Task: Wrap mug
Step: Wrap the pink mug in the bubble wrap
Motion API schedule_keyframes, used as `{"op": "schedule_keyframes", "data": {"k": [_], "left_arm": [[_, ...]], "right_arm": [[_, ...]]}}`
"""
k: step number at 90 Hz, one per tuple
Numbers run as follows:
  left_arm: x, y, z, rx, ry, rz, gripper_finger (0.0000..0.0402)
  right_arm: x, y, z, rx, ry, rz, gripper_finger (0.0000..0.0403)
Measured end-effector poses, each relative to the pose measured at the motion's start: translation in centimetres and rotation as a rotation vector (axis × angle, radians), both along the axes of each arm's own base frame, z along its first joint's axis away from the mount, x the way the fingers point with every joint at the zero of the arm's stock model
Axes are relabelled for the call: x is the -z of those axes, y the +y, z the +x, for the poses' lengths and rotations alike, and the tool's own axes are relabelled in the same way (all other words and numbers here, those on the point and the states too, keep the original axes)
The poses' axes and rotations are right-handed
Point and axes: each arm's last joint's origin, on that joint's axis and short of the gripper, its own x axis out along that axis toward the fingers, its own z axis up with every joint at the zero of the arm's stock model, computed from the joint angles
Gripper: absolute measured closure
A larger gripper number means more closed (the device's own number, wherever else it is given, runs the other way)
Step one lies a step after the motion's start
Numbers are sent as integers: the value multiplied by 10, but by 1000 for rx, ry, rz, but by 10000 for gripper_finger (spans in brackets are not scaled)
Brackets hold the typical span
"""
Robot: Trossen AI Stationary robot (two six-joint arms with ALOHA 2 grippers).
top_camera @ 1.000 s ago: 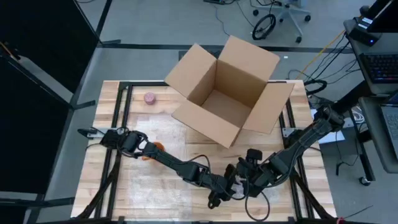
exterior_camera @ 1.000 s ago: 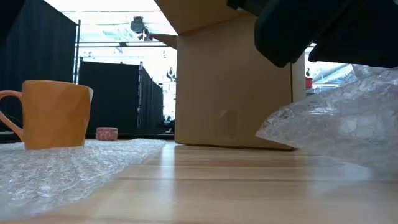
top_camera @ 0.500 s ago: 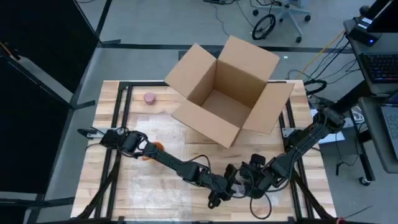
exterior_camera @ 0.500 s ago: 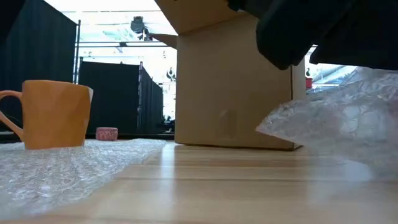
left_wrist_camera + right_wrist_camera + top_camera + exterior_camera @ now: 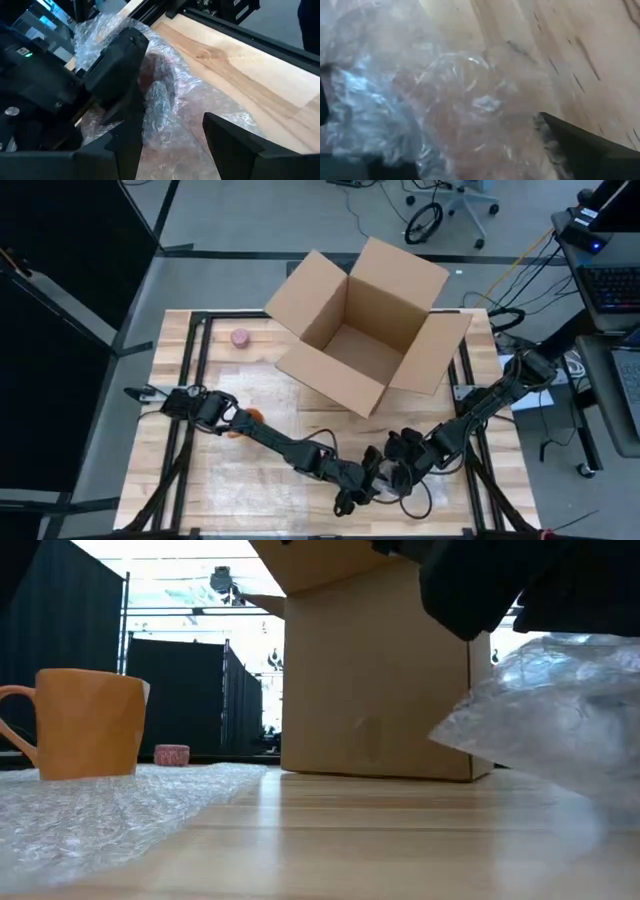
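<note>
Orange glazed mug (image 5: 88, 725) stands upright on the left half of the wooden slatted bench (image 5: 225, 355), at or on the far edge of the wrap; I cannot tell which. It is partly hidden under the left arm in the high view and well apart from both sets of fingers

An open brown cardboard box (image 5: 365, 325) fills the far middle of the bench, flaps spread. A clear sheet of bubble wrap (image 5: 110, 805) covers the near part of the bench, flat on the left and bunched and lifted off the wood on the right. Right gripper (image 5: 388, 472) is at the near right, and its fingers are spread wide around that raised edge of the wrap. Left gripper (image 5: 172, 120) hangs just beside it, fingers spread apart with the raised wrap between them. A small pink round object (image 5: 241, 337) sits at the far left

By my judgement the mug is stiff, fairly heavy, smooth and breakable, so take it across the body or rim, not by the handle alone. The wrap is light, limp and slippery: pinch an edge firmly and draw it over the mug
</note>
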Motion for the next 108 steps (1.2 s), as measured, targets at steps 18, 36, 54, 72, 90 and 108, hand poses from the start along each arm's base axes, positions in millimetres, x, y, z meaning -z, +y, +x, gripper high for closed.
{"op": "schedule_keyframes", "data": {"k": [18,36,54,72,90,108], "left_arm": [[5,2,2,6,9,-9,208],[6,2,2,1,16,-3,208],[6,3,2,-3,21,1,208],[6,3,2,-5,21,2,208],[6,3,1,-5,23,3,208],[6,3,2,-6,23,3,208]], "right_arm": [[-8,4,6,-48,0,7,133],[-34,7,9,-65,55,-13,133],[-65,10,12,-88,79,-34,133],[-97,11,13,-105,73,-42,133],[-127,14,18,-103,-13,-4,133],[-113,12,23,2,-74,-123,133]]}}
